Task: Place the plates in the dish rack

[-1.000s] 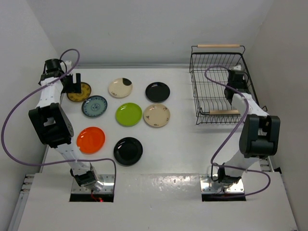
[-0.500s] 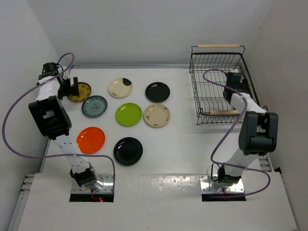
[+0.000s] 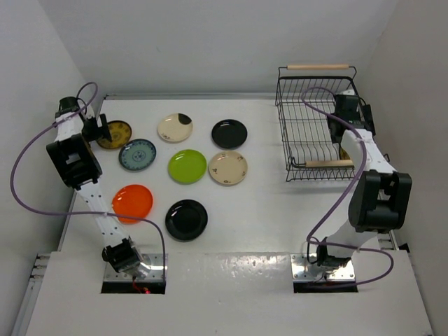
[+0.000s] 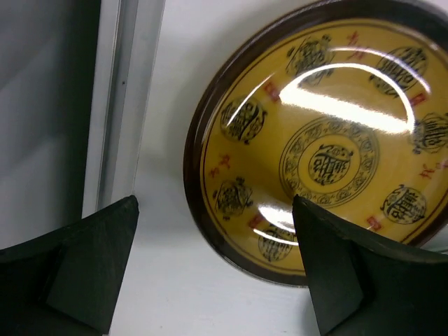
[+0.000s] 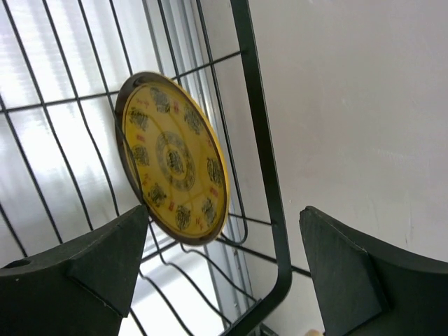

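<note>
right claw [image 5: 224,213] just went from pressed together to spread wide and let go of the mustard-yellow patterned round plate [image 5: 173,157]. it pinched nothing any more. that plate stood on edge, tilted, leaning on the wires at the right-hand side of the black wire dish rack with wooden rod handles [image 3: 308,126], close to its side wall. it looked settled, but i couldn't tell whether it sat in a slot. so one plate was loaded.

left arm swung over the last second toward the back-left corner of the white surface [image 3: 280,210]. left claw [image 4: 213,210] was spread as wide as before, one finger to each side of the rim of the second mustard-yellow patterned plate [image 4: 322,140], which lay flat near the surface's left edge. no contact was evident and there was no grip yet.

the other seven lay flat on the surface:
- blue-grey patterned plate [image 3: 137,154]
- cream plate with a dark patch [image 3: 174,127]
- glossy black plate at the back [image 3: 229,133]
- lime green plate [image 3: 187,166]
- cream patterned plate [image 3: 227,168]
- orange plate [image 3: 132,203]
- glossy black plate at the front [image 3: 186,219]

eight were left by my count. likely next step was the left claw closing on the mustard rim. the right claw needed to back out without knocking the loaded plate.
</note>
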